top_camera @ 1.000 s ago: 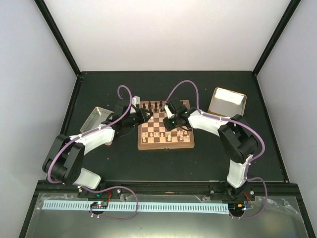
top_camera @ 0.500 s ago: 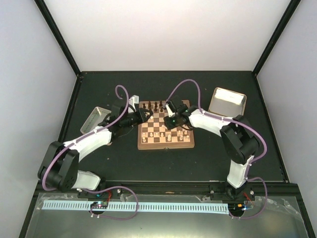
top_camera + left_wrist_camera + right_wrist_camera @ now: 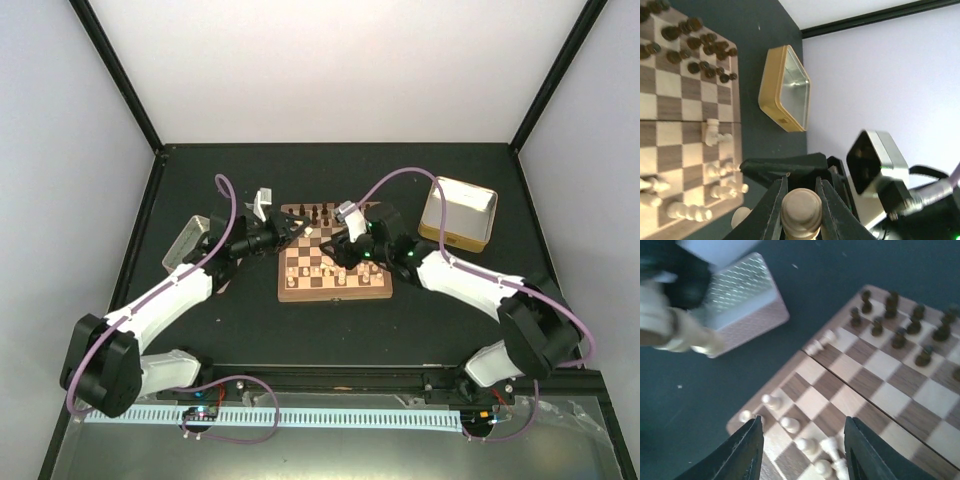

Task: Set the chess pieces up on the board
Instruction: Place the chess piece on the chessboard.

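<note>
The board [image 3: 335, 291] lies between my arms. Dark pieces [image 3: 320, 212] stand along its far rows and pale chess pieces [image 3: 322, 272] in its near rows. My left gripper [image 3: 297, 229] hovers at the board's far left corner, shut on a pale chess piece [image 3: 801, 212], which the right wrist view shows too [image 3: 687, 337]. My right gripper [image 3: 805, 440] is open above the pale pawns [image 3: 790, 424] at the board's near left, with nothing between its fingers. Two pale pieces [image 3: 820, 342] lie on their sides near the board's middle left edge.
A shallow metal tray [image 3: 185, 240] sits left of the board, and a tan-rimmed tray [image 3: 458, 212] right of it. Pale enclosure walls surround the black table. The two wrists are close together over the board's left half.
My right gripper has opened and its arm has swung lower and right, the gripper staying over the board. My left arm's elbow has moved back and left, its gripper staying in nearly the same place.
</note>
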Available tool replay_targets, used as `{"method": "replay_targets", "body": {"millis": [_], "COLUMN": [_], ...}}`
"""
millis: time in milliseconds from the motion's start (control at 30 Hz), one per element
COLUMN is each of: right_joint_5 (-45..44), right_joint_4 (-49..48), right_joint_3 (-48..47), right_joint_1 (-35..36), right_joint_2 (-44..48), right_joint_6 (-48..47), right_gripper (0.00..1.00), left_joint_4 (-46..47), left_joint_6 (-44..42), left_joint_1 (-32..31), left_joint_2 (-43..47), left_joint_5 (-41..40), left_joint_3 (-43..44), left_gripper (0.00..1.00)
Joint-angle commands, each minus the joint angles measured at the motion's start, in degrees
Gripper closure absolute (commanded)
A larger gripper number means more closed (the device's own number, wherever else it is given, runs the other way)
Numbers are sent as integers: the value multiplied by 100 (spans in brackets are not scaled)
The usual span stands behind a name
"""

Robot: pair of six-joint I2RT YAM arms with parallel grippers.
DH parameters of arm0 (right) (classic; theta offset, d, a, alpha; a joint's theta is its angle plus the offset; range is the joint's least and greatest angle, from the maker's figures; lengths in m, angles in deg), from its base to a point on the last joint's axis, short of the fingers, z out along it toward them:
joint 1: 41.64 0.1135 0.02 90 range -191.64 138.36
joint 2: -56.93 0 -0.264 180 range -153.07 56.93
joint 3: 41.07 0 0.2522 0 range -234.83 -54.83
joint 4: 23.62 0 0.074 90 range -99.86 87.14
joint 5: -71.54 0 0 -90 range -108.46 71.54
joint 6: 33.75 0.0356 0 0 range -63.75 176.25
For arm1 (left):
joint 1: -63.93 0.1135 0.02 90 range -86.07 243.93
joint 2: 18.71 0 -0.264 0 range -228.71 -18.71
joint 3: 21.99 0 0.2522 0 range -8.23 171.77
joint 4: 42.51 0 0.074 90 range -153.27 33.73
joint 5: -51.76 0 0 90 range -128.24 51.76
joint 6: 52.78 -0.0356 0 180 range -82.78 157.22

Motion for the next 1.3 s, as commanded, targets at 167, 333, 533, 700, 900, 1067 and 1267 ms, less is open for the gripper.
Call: {"method": "replay_targets", "body": {"millis": [167, 333, 533, 700, 900, 1067, 1267], "right_joint_5": [696, 701, 666, 768, 894, 760, -396], "right_joint_4": [-2465, -2777, -2822, -2616, -2444, -2248, -1739], "right_joint_3": [544, 483, 283, 234, 259, 253, 589], "right_joint_1": [353, 408, 415, 418, 417, 417, 409], "right_joint_2": [544, 426, 395, 329, 334, 347, 580], "right_joint_6": [-533, -667, -762, -849, -790, -715, -265], "right_gripper": [53, 54, 62, 80, 91, 93, 93], "left_joint_4": [393, 457, 573, 721, 844, 576, -742], "left_joint_6": [1706, 1984, 2169, 2244, 2234, 1794, -294], "left_joint_1": [41, 37, 37, 37, 41, 37, -63], "left_joint_2": [357, 452, 535, 555, 555, 619, 1073], "left_joint_5": [635, 673, 720, 718, 643, 370, -749], "left_joint_3": [98, 102, 62, 14, -106, -61, 115], "left_gripper": [94, 94, 95, 95, 95, 95, 95]}}
